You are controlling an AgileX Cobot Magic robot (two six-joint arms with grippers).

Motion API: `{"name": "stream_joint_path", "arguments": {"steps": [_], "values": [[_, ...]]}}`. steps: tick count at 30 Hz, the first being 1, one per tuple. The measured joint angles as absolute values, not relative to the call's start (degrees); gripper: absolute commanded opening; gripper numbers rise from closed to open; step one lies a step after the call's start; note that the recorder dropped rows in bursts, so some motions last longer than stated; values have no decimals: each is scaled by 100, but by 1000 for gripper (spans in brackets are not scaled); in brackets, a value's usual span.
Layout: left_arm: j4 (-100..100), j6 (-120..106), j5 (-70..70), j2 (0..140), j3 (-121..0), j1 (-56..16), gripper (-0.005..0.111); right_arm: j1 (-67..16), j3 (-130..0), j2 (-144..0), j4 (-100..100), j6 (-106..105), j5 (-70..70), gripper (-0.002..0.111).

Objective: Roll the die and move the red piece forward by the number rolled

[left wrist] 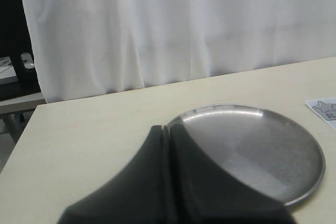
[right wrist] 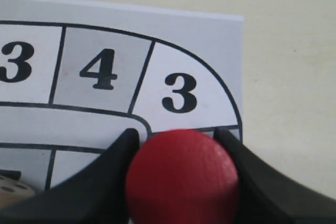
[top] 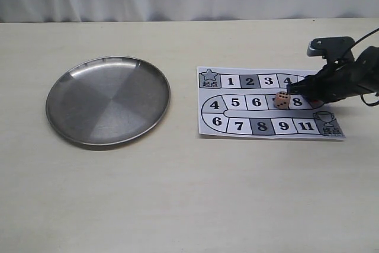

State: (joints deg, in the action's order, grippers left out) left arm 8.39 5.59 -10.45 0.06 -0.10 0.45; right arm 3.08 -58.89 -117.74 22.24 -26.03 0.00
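Two claws, one busy: the right claw [right wrist: 176,136] is clamped around the red piece [right wrist: 182,179] at the board's [top: 237,114] 3 o'clock end. The die [top: 282,100] rests on the board, just at 9 o'clock of that claw. The left claw [left wrist: 165,132] is pinched closed on nothing, near the plate [left wrist: 294,182]. Looks like the piece-moving step. Next up is probably letting go of the red piece on the board.

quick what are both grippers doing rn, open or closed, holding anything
Left gripper: closed, holding nothing.
Right gripper: closed on the red piece, over the board.
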Motion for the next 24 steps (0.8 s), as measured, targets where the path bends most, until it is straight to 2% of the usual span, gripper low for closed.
{"name": "stream_joint_path", "arguments": {"steps": [4, 6, 8, 10, 12, 14, 20, 24], "values": [[839, 559, -1045, 6, -10, 45, 0, 318, -5889, -11783, 2225, -2571, 0, 65], [839, 559, -1045, 6, -10, 45, 0, 330, -5889, -11783, 2237, -2560, 37, 75], [839, 559, -1045, 6, -10, 45, 0, 340, -5889, -11783, 2247, -2547, 48, 80], [839, 559, -1045, 6, -10, 45, 0, 340, -5877, -11692, 2247, -2547, 170, 79], [839, 559, -1045, 6, -10, 45, 0, 340, -5842, -11493, 2247, -2547, 341, 73], [839, 559, -1045, 6, -10, 45, 0, 340, -5840, -11164, 2247, -2547, 420, 61], [839, 559, -1045, 6, -10, 45, 0, 340, -5840, -9542, 2247, -2569, 478, 7], [839, 559, -1045, 6, -10, 45, 0, 329, -5582, -8284, 2247, -2580, 373, 4]]}}
